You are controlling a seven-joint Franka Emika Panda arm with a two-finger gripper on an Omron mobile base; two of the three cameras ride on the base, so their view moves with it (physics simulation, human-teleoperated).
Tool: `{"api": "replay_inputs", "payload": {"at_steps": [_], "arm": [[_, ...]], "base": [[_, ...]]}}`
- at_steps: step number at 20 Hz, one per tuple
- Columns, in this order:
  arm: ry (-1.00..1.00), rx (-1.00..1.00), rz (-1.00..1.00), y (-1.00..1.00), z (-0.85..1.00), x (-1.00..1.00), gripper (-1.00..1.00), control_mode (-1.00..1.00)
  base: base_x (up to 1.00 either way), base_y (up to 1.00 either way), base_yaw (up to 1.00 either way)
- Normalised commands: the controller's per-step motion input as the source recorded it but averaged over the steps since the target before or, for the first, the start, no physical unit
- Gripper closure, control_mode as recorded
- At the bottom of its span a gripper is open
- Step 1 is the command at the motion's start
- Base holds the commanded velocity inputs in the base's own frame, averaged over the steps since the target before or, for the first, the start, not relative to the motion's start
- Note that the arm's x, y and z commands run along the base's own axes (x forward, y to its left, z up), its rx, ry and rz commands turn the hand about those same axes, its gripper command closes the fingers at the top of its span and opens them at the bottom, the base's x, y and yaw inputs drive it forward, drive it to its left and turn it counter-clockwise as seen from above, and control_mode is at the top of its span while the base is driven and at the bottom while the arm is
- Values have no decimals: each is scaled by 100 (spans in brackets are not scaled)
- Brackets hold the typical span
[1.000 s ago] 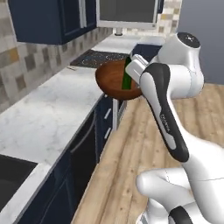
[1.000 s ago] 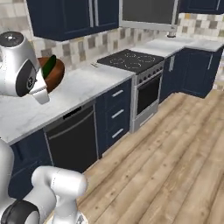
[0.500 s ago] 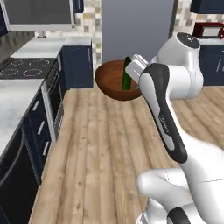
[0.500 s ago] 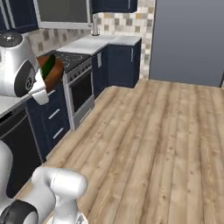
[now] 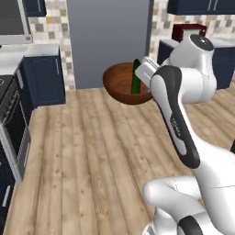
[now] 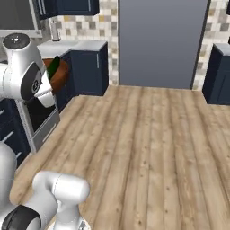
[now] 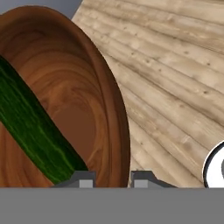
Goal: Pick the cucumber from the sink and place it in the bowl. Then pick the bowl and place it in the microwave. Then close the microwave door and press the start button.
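My gripper (image 5: 146, 72) is shut on the rim of the reddish-brown wooden bowl (image 5: 120, 83) and holds it in the air over the wooden floor. The dark green cucumber (image 5: 136, 77) leans inside the bowl against its wall. In the hand view the bowl (image 7: 94, 109) is close up, with the cucumber (image 7: 30, 124) lying slantwise in it and the rim pinched in my gripper (image 7: 112, 178). From the right base view the bowl (image 6: 61, 77) and cucumber (image 6: 54, 66) sit beside the arm's upper joint. A corner of the microwave (image 5: 11, 20) shows at the upper left edge.
A tall grey panel (image 5: 108, 39) stands straight ahead between navy cabinets (image 5: 43, 78). The stove with oven (image 5: 11, 124) is at the left edge. A red appliance (image 5: 188, 31) sits on the counter at the right. Open wooden floor (image 6: 148, 148) lies in front.
The whole scene has swung sideways as the base turned: counter and stove slid off to the left and the grey panel came into the middle. The bowl stays held the same way.
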Motion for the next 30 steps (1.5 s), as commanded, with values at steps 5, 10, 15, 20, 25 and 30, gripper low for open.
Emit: {"api": "replay_inputs", "payload": {"at_steps": [5,10,15,20,25,30], "arm": [[0,0,0,0,0,0,100,100],[0,0,0,0,0,0,100,100],[0,0,0,0,0,0,100,100],[0,0,0,0,0,0,100,100],[0,0,0,0,0,0,100,100],[0,0,0,0,0,0,100,100]], "base": [[100,0,-20],[100,-17,-14],[100,-19,1],[85,-22,35],[84,-43,52],[71,-60,47]]}}
